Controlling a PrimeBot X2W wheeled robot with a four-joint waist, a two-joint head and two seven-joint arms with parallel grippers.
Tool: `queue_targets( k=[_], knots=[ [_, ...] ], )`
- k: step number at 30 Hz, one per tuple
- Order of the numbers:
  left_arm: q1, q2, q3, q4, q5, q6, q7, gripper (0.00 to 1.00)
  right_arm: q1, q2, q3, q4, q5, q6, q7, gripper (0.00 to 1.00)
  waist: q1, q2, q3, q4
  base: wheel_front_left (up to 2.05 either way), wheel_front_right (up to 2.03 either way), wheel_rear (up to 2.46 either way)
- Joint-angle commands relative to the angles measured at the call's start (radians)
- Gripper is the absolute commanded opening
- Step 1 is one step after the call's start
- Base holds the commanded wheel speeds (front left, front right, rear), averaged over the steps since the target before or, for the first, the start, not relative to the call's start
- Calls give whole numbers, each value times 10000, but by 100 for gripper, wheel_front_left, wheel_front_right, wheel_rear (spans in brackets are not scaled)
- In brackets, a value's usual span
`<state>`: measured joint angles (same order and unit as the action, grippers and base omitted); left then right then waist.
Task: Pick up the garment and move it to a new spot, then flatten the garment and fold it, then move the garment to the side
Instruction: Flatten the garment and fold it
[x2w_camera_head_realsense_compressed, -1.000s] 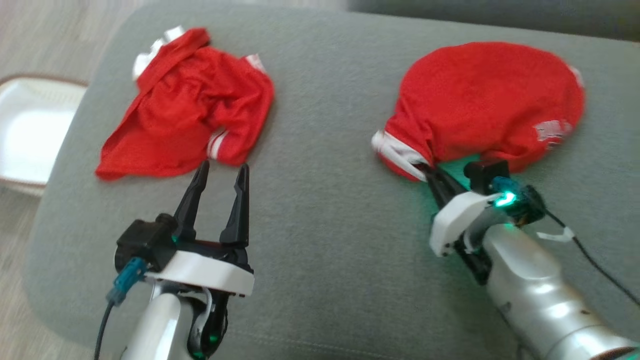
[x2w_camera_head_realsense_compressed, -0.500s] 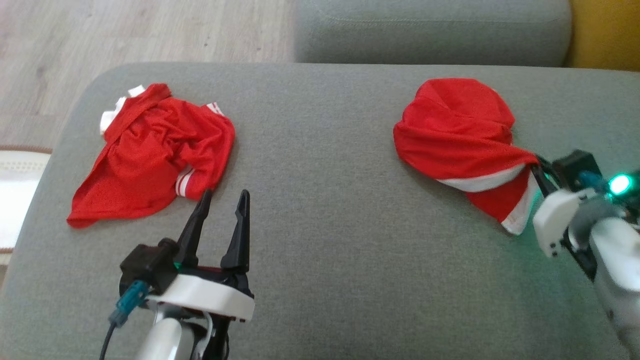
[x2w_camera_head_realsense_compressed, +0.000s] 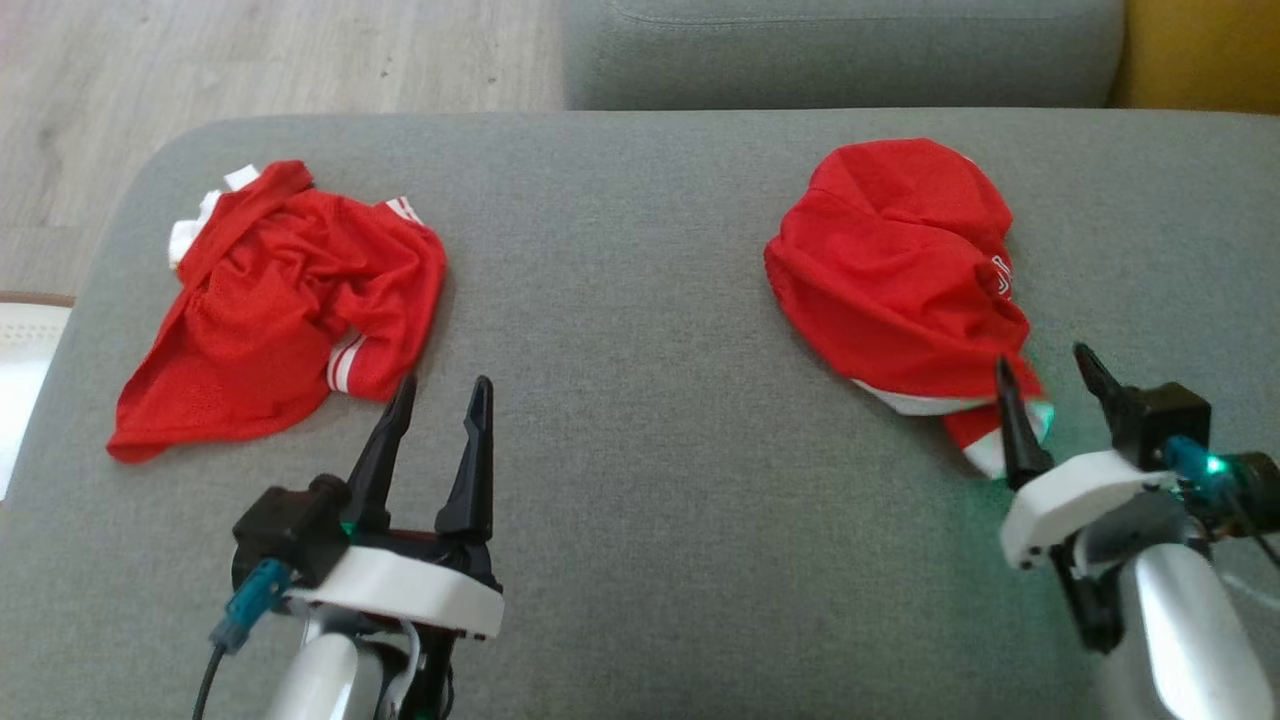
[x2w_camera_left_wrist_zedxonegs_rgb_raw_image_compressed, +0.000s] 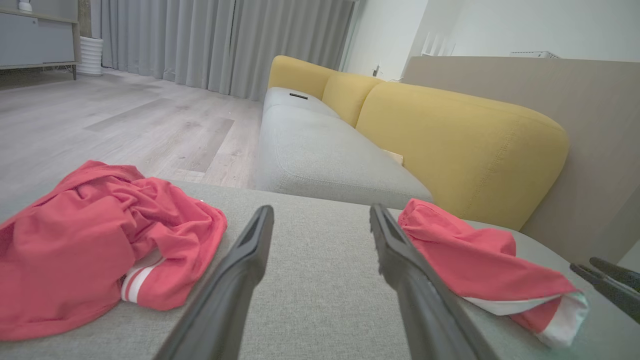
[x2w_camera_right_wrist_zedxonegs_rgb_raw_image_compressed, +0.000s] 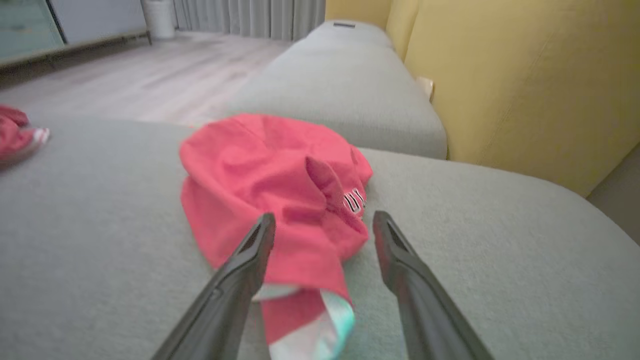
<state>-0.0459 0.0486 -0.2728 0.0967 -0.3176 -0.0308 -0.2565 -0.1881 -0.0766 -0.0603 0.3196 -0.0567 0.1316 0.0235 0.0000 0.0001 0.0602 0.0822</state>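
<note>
Crumpled red mesh garment with white-banded hem: lies heaped on the right part of the grey fabric cushion, hem end towards the robot. Right gripper: fingers spread wide, holding nothing, tips either side of that hem; contact cannot be told. Left gripper: likewise wide and empty, above bare cushion, just short of a second rumpled red garment with white stripes on the left part. Beyond: yellow sofa back, pale wood floor.
</note>
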Motion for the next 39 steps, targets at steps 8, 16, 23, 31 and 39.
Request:
queue_targets(
  k=[8, 16, 23, 31, 39],
  knots=[
    [-676, 16, 427, -463, 187, -196, -53, 100, 137, 256, 1099, -1376, 1574, -9, -1573, 100, 0, -1, 14, -234, 0, 0, 0],
    [-642, 16, 402, -636, 329, -412, -53, 100, 473, 261, 2089, -1171, 3100, -9, -2731, 100, 0, -1, -1, -422, 0, 0, 0],
    [-334, 16, 531, -315, 28, -528, -53, 100, 864, 262, 2099, -1308, 3625, -9, -2847, 100, 0, -1, -31, -515, 0, 0, 0],
    [-334, 16, 491, -358, 53, -556, -53, 100, 917, 263, 2066, -1500, 3571, -9, -2851, 100, 0, -1, 37, -409, 0, 0, 0],
    [-494, 16, 277, -448, 32, -554, -53, 100, 510, 263, 2030, -1306, 2991, -9, -2851, 100, 0, -1, 331, -145, 0, 0, 0]
  ],
)
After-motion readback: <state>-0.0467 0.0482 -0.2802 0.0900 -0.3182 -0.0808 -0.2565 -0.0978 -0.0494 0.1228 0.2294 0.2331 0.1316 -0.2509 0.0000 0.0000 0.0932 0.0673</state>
